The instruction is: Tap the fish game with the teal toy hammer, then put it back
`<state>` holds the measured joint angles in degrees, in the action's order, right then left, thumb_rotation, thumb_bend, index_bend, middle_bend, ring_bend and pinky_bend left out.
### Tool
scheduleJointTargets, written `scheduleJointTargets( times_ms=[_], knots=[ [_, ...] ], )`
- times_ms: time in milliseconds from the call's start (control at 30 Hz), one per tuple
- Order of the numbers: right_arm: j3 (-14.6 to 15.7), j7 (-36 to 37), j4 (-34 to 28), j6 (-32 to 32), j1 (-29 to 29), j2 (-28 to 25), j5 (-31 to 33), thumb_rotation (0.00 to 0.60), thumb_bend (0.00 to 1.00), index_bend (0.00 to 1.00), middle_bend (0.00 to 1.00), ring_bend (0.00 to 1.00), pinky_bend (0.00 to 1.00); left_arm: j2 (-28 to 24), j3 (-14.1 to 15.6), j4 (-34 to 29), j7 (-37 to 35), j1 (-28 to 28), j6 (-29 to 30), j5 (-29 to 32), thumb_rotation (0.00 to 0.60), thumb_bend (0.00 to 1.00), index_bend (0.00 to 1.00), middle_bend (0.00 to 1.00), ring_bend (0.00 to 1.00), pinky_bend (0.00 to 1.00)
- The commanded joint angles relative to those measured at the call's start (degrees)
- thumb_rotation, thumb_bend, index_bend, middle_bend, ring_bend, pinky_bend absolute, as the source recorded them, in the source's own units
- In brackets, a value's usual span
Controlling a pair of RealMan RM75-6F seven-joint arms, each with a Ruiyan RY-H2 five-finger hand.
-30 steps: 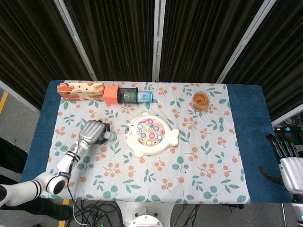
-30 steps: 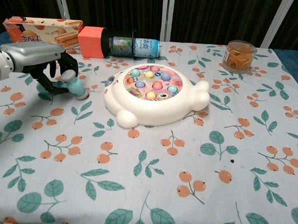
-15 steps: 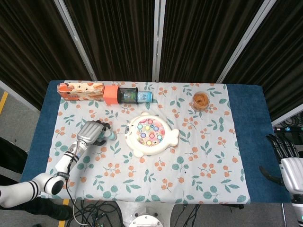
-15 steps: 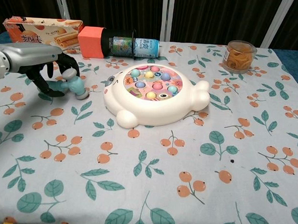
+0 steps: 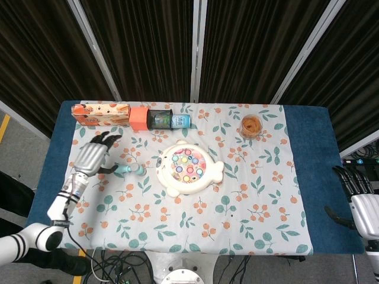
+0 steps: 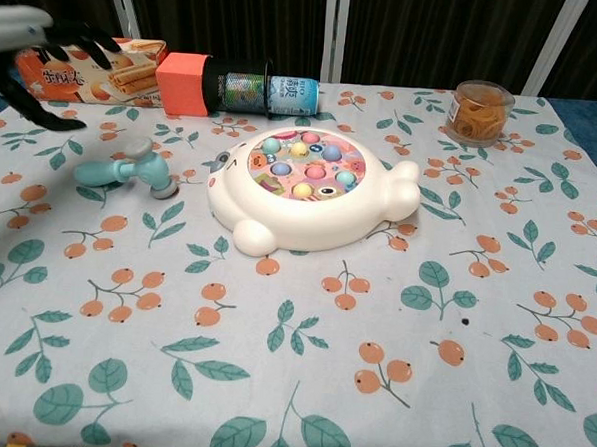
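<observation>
The teal toy hammer (image 5: pixel 129 170) (image 6: pixel 129 169) lies flat on the floral cloth, just left of the white fish game (image 5: pixel 189 168) (image 6: pixel 308 189), with its head toward the game. My left hand (image 5: pixel 93 155) (image 6: pixel 47 46) hovers open to the left of the hammer, fingers spread, holding nothing. In the chest view it sits at the far left edge, raised above the cloth. My right hand (image 5: pixel 357 195) rests open off the table's right edge, seen only in the head view.
At the back stand an orange snack box (image 5: pixel 100 114), an orange block (image 5: pixel 138 118) against a dark can with a blue cap (image 5: pixel 167 120), and a jar of orange snacks (image 5: pixel 251 126) (image 6: pixel 481 111). The table's blue edge (image 5: pixel 308 148) runs along the right.
My left hand has let go of the hammer, opened, and pulled back up and to the left. The hammer now lies on the cloth by itself. The right hand has not moved.
</observation>
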<state>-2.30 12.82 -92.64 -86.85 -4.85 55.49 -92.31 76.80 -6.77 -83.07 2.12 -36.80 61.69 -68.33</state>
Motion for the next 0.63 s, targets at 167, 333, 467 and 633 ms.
scheduleJointTargets(
  times_ms=[167,333,467,633],
  knots=[
    [0.0,3.6,2.6,4.0,-2.2,-0.1,0.7,0.6,0.15,0.0,0.09,0.0,0.0,-10.5,2.1,-6.7,0.4,14.5,16.7,-1.5,0.6,0.21,0.15,0.16,0.05,0.13],
    [0.0,4.1,3.3,3.9,-2.5,0.6,0.5,0.6,0.15,0.0,0.09,0.0,0.0,-11.7,5.7,-9.2,1.3,21.3,23.3,-4.2,0.6,0.2,0.16,0.17,0.05,0.13],
    [0.6,3.1,2.9,3.2,-2.1,1.3,-0.3,0.6,0.15,0.0,0.09,0.0,0.0,-11.4,8.3,-10.6,2.8,26.3,29.1,-7.6,0.6,0.2,0.17,0.17,0.05,0.12],
    [1.2,1.9,2.6,1.7,-1.2,2.4,-0.8,0.6,0.15,0.0,0.09,0.0,0.0,-11.3,9.9,-12.6,4.3,30.2,33.4,-10.7,0.6,0.2,0.18,0.17,0.05,0.12]
  ],
)
